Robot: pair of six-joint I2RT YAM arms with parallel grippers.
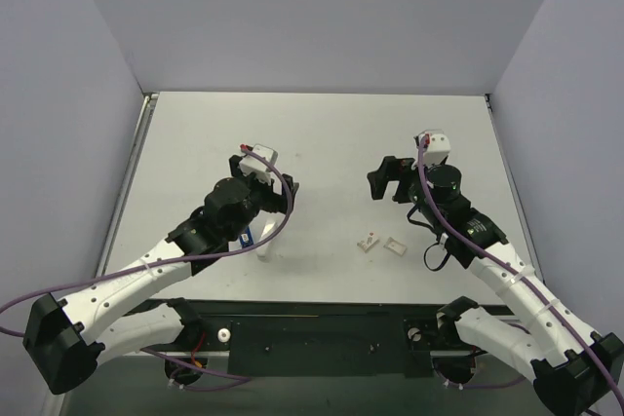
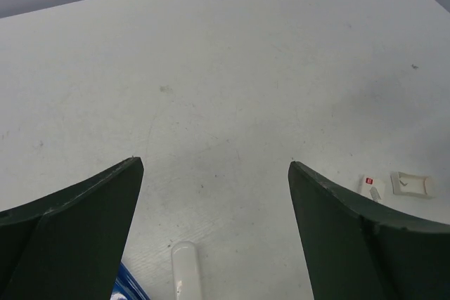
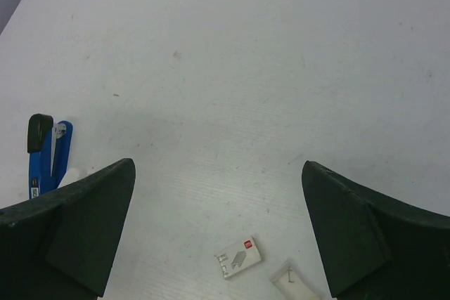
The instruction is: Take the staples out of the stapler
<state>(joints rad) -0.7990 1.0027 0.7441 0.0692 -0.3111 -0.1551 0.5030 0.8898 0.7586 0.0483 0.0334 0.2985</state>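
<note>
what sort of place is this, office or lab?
Likely a lab robot cell: blank wall panels enclose a white table on three sides, left arm and right arm mount at its near edge, few props like the stapler.

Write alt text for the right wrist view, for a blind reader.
The right gripper, wide open, hangs over a white table. A blue stapler with a black end lies at the left edge. A small white packet with a red mark and a pale piece lie near the bottom.

Lab cell: white table point(image 1: 322, 133), blank walls point(image 1: 322, 17)
</note>
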